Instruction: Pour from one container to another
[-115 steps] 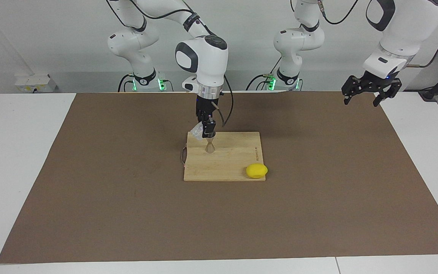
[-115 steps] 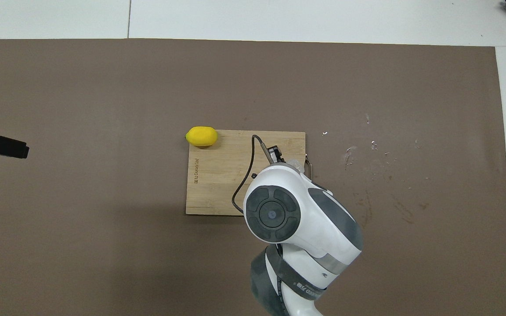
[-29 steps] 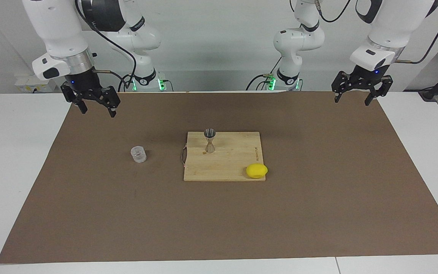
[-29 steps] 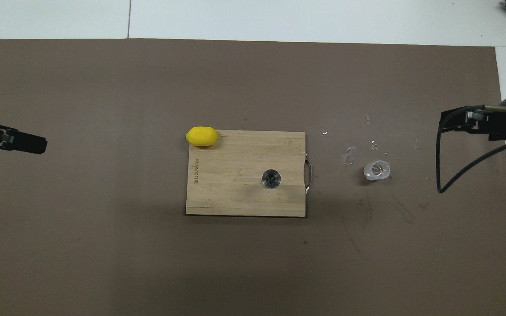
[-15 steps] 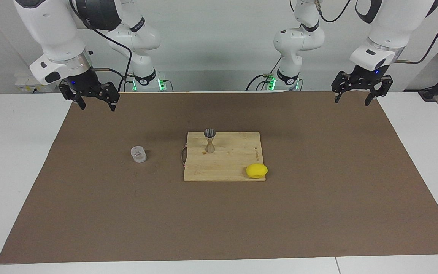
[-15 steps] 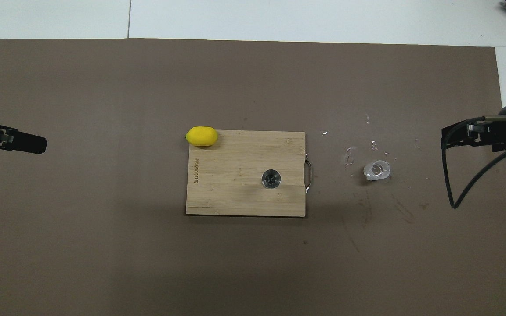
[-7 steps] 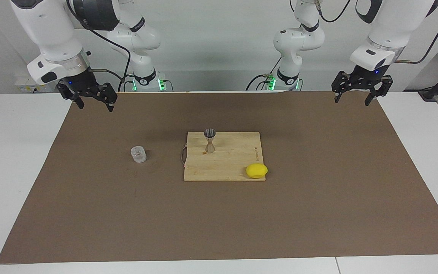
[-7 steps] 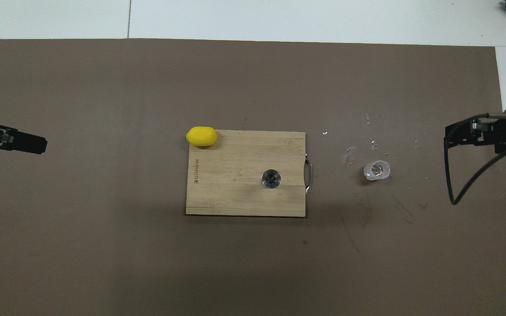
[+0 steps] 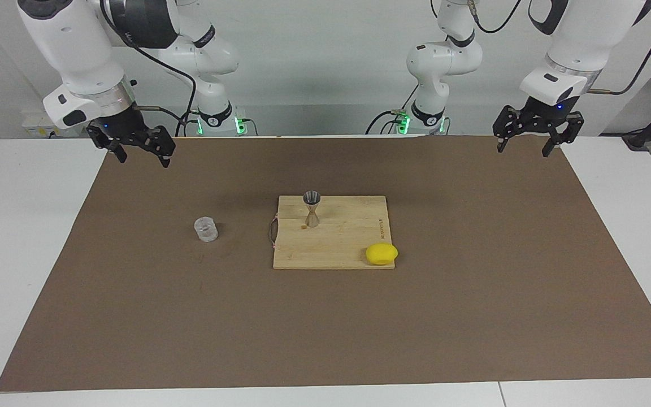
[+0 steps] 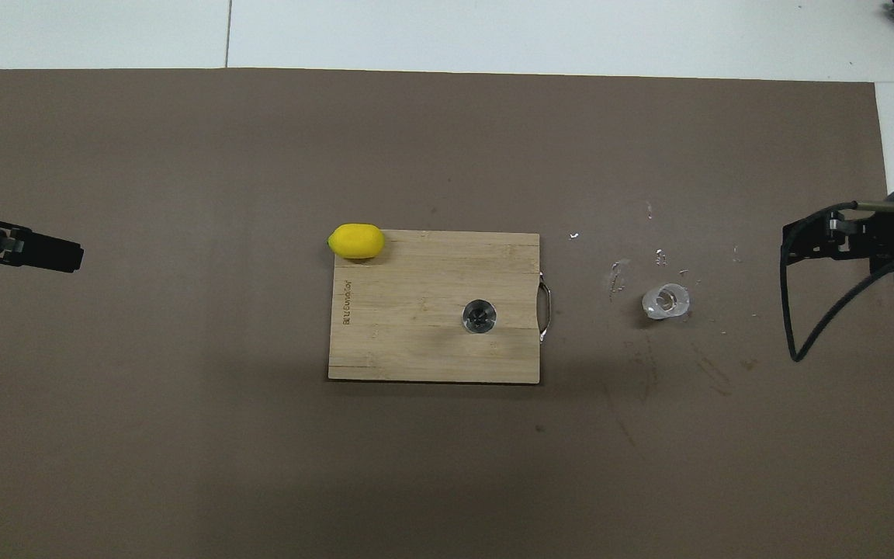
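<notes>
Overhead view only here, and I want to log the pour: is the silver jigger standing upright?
Observer: Yes, the small silver hourglass-shaped metal jigger stands upright on the wooden cutting board.
Operator: And the grippers? I see only tips.
Observer: The right gripper hangs open and empty, high over the brown mat's side edge; the left gripper likewise, waiting.
Operator: The glass?
Observer: The short clear glass cup stands upright on the mat.

Yellow lemon, pale wooden board, brown mat, seemingly silver jigger.
</notes>
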Motion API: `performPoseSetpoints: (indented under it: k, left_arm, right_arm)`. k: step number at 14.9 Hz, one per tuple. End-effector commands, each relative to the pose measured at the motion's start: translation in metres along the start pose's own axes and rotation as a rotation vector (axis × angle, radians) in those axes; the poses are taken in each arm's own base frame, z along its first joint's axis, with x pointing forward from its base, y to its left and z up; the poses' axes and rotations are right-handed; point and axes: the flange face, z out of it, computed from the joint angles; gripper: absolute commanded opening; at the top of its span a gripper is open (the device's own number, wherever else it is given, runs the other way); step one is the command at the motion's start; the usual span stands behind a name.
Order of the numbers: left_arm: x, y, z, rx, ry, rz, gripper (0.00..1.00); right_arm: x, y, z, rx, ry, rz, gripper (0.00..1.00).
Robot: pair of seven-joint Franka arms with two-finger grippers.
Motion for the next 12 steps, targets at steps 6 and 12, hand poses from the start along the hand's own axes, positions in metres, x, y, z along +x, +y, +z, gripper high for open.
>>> performPoseSetpoints:
  k: [6, 12]
  left_arm:
    - [-0.0069, 0.0004, -0.0028, -0.006, -0.003, -0.014, 1.00]
    - [-0.0073, 0.0005, -0.0036, -0.005, -0.002, -0.014, 1.00]
  right_arm:
    - [-0.0061, 0.0025, 0.0054, 0.007, -0.007, 0.010, 1.00]
    - [-0.0066, 0.0017, 0.0046, 0.024, -0.008, 0.010, 1.00]
